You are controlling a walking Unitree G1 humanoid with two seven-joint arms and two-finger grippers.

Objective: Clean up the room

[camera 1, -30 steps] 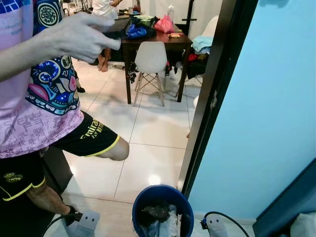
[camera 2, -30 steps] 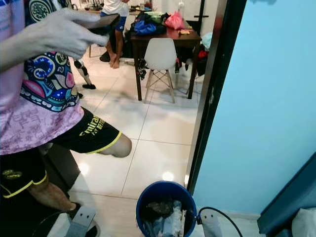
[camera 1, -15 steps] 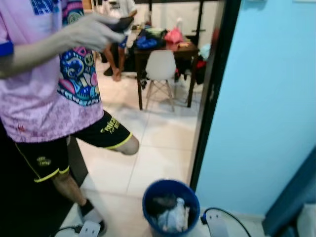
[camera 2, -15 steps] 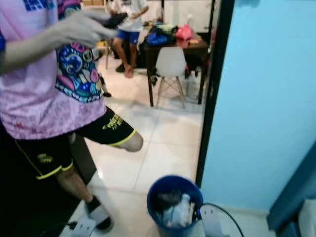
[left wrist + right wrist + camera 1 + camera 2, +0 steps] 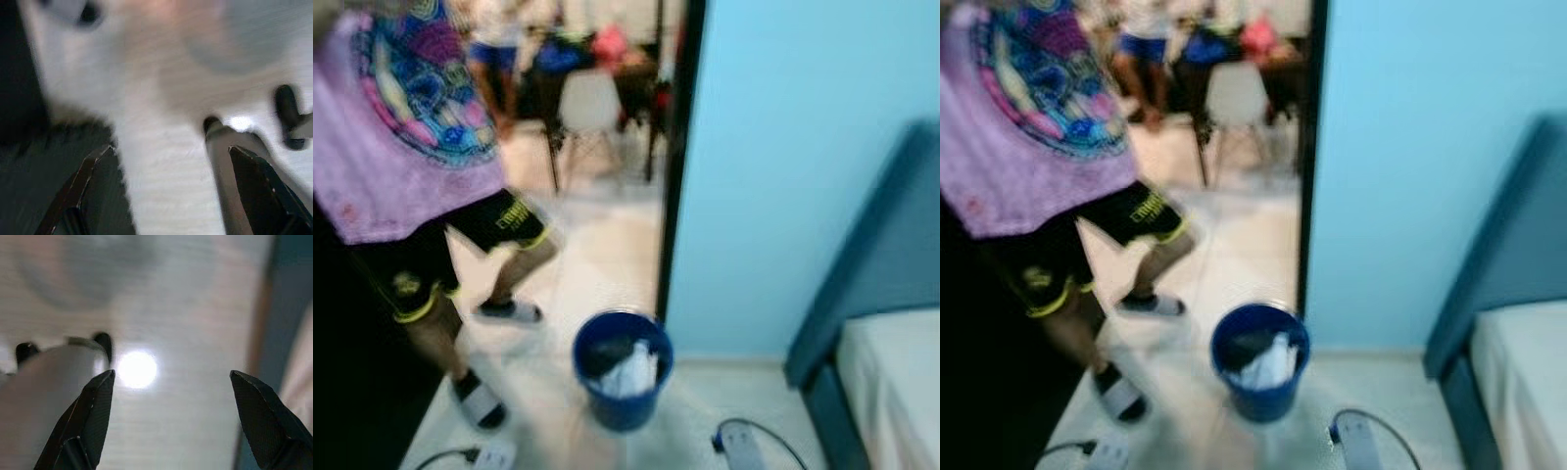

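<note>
A person (image 5: 411, 166) in a pink patterned shirt and black shorts stands at the left, ahead of the left claw (image 5: 166, 191), whose fingers are spread wide above pale floor. The blue bin (image 5: 622, 367), holding crumpled waste, sits ahead between both claws. The right claw (image 5: 176, 421) also gapes empty, a bed (image 5: 891, 392) just to its right.

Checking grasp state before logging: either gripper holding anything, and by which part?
Nothing held. Left gripper and right gripper are both open over bare floor, nothing between the fingers.
</note>
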